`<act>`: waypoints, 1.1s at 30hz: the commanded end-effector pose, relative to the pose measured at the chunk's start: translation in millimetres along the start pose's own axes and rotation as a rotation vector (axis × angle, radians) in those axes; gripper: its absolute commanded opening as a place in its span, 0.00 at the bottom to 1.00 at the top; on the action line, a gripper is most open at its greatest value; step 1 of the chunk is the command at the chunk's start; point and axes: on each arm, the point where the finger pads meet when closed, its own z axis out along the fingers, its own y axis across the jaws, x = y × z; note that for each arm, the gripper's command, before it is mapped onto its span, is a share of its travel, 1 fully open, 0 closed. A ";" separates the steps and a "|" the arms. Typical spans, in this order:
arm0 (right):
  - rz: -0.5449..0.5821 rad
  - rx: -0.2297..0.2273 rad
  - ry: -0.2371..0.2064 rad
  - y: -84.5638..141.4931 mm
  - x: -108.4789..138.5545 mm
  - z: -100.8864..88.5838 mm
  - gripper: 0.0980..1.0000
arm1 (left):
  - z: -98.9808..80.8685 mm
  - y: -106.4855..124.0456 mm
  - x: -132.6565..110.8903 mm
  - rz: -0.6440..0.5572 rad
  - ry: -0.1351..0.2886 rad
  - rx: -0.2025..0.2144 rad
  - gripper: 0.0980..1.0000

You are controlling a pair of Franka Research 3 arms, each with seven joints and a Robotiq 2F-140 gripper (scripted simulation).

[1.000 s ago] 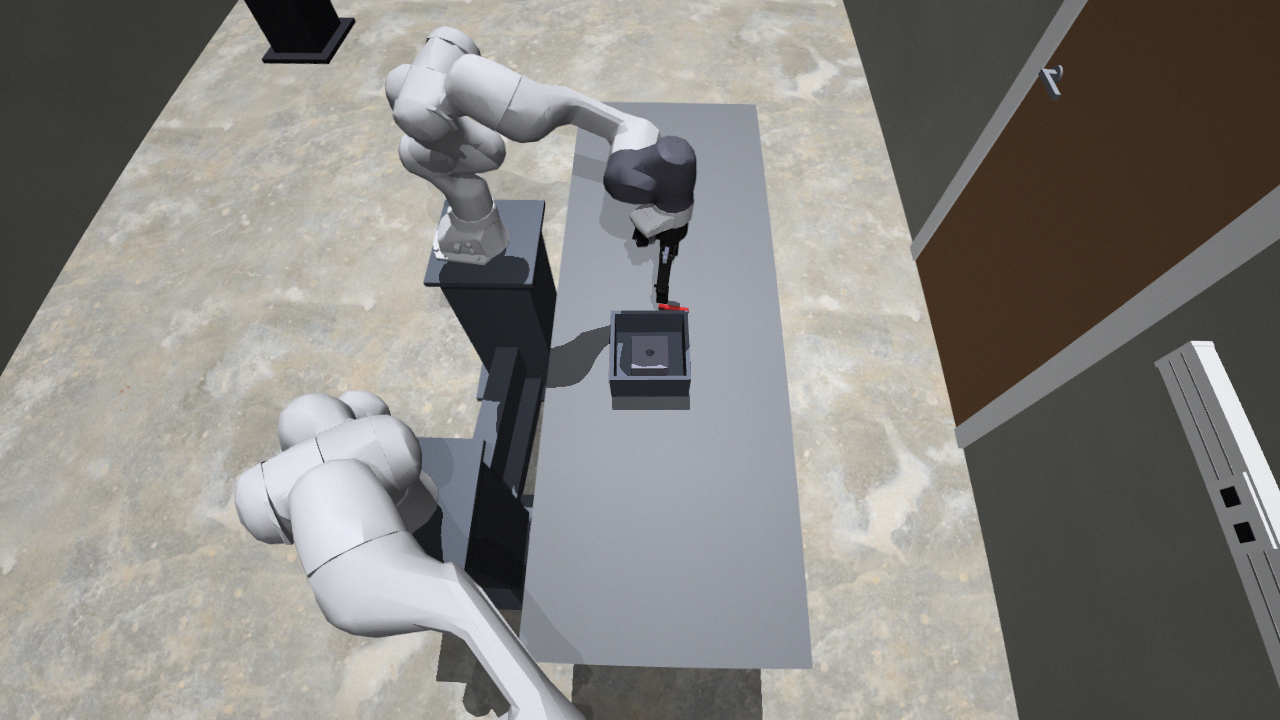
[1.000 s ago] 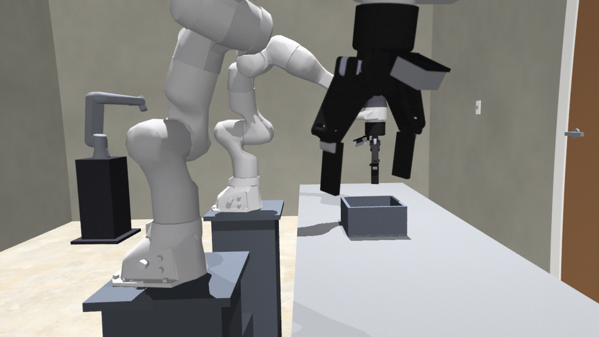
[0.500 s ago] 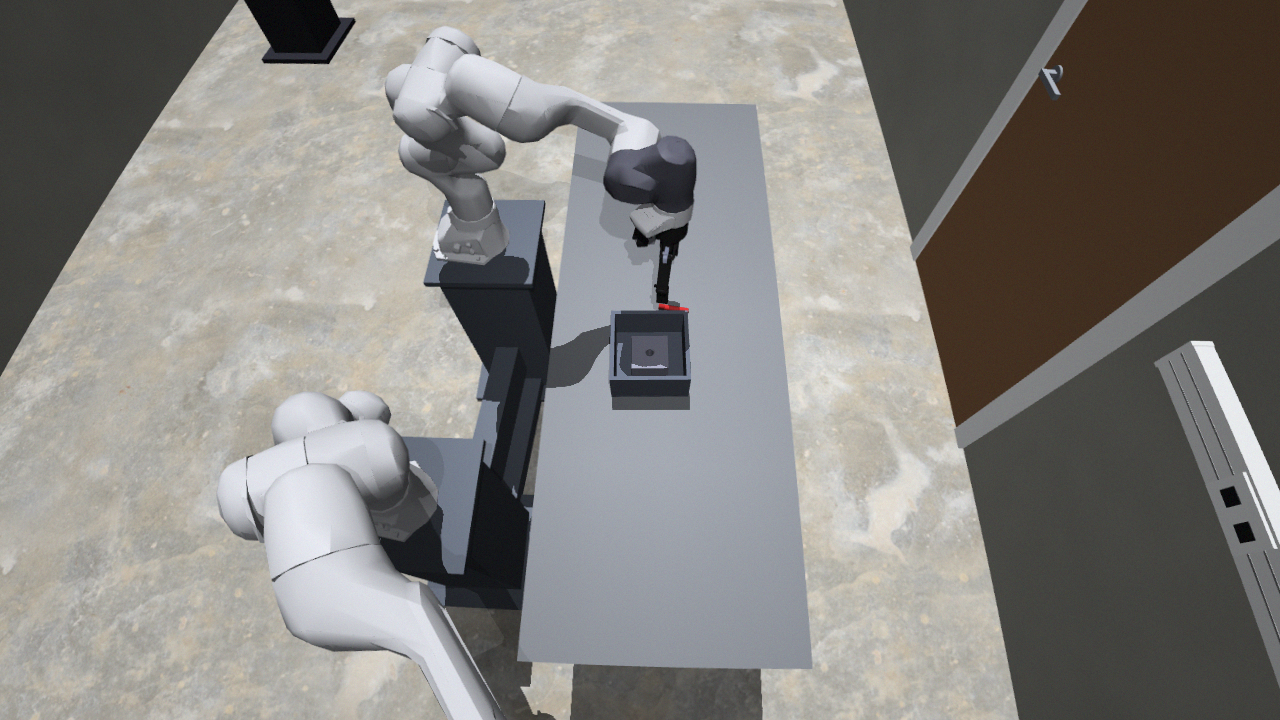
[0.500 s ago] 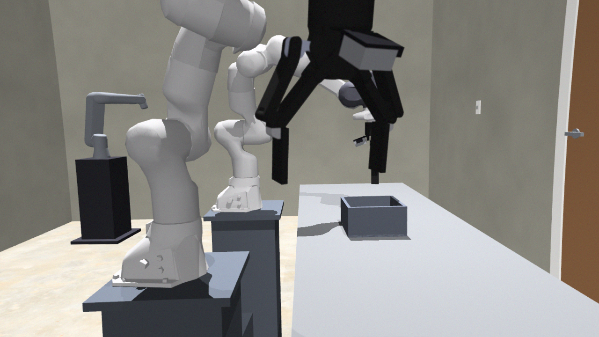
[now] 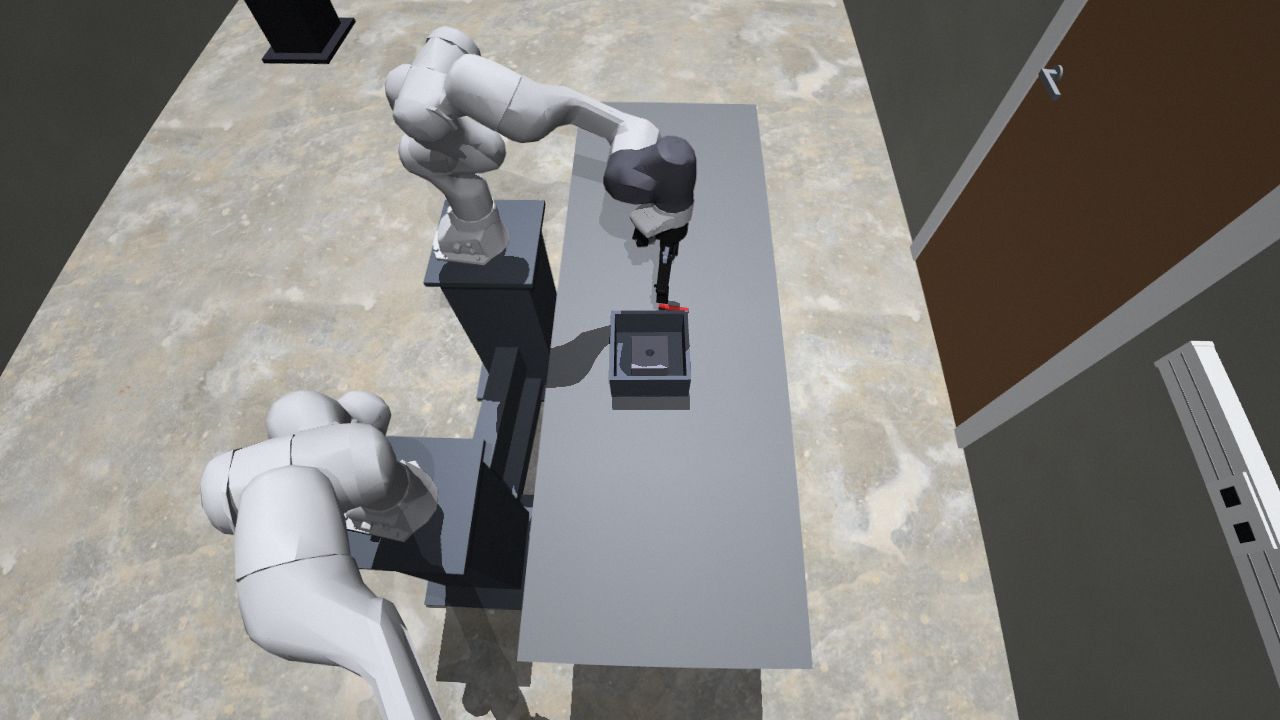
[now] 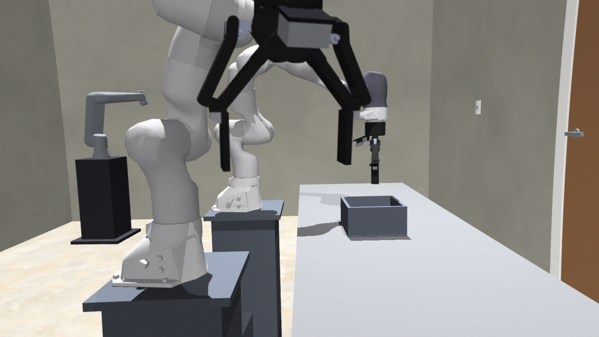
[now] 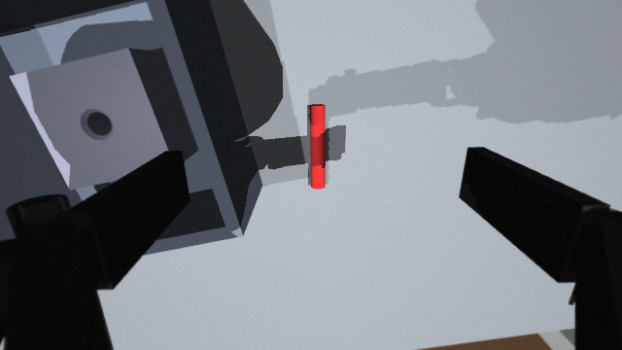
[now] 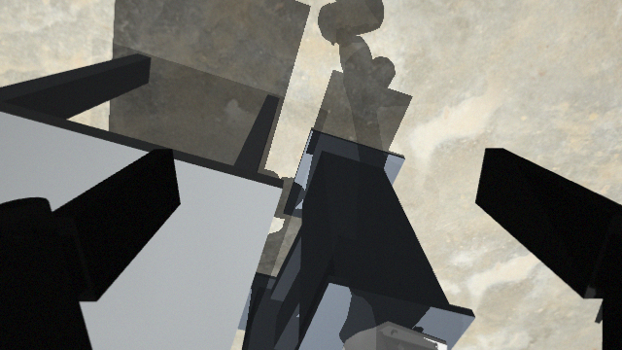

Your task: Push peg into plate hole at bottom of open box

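The red peg (image 5: pixel 673 308) (image 7: pixel 318 146) lies flat on the table beside the box. The dark open box (image 5: pixel 650 391) (image 6: pixel 376 222) (image 7: pixel 190 97) stands on the table, with the grey plate (image 5: pixel 659 344) (image 7: pixel 53 97) at its bottom. The round hole (image 5: pixel 649 352) (image 7: pixel 99 122) in the plate looks empty. My left gripper (image 5: pixel 662 300) (image 6: pixel 375 182) (image 7: pixel 325 174) is open, pointing down above the peg, which shows between its spread fingers. My right gripper (image 6: pixel 285 165) (image 8: pixel 328 176) is open and empty, high up and away from the peg and box. The exterior view does not show the peg.
The long grey table (image 5: pixel 662 537) (image 6: pixel 398 284) (image 8: pixel 194 267) runs in front of both arm pedestals. The box wall stands close to the peg, and one left finger overlaps the box in the left wrist view. The right wrist view shows the table edge, a pedestal and the floor.
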 end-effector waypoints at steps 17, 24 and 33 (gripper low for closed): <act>0.316 0.015 0.026 80.7 -1.0 -21.6 1.00 | 0.1 0.3 -0.5 -0.004 -0.002 -0.002 1.00; 0.412 0.021 0.035 109.5 -3.7 -28.8 1.00 | 0.1 0.3 -0.5 -0.004 -0.002 -0.002 1.00; 0.534 0.028 0.047 145.4 -9.3 -37.5 1.00 | 0.1 0.3 -0.5 -0.004 -0.002 -0.002 1.00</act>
